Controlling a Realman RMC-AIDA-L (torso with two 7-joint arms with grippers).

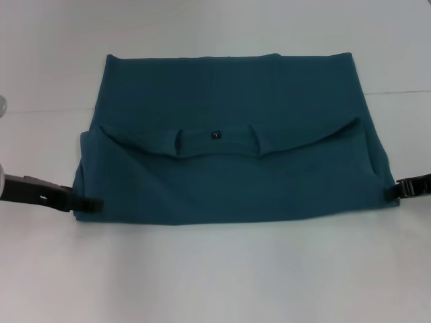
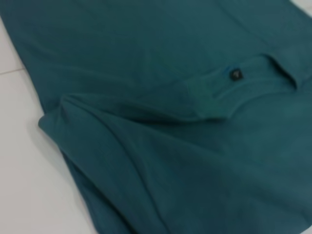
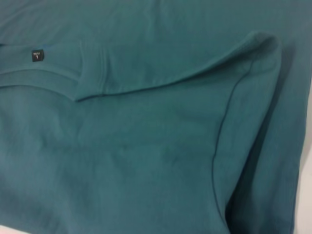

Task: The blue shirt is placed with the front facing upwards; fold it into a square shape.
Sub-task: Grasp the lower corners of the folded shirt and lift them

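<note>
Left end effector (image 1: 94, 202) and right end effector (image 1: 394, 191) are sitting at the folded blue shirt's (image 1: 229, 168) near corners, though grip is unclear, neck label (image 1: 215, 134) facing up.

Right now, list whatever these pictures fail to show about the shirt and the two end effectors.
- Head view: the left end effector and right end effector sit at the edges of the blue shirt; whether they pinch cloth is too small to tell.
- Head view: any chest print is hidden by the folded-over layer.
- Both wrist views: neither shows its own end effector.
- Left wrist view: the neck label is too blurred to read.
- Right wrist view: the shirt is cut off by the frame.
</note>
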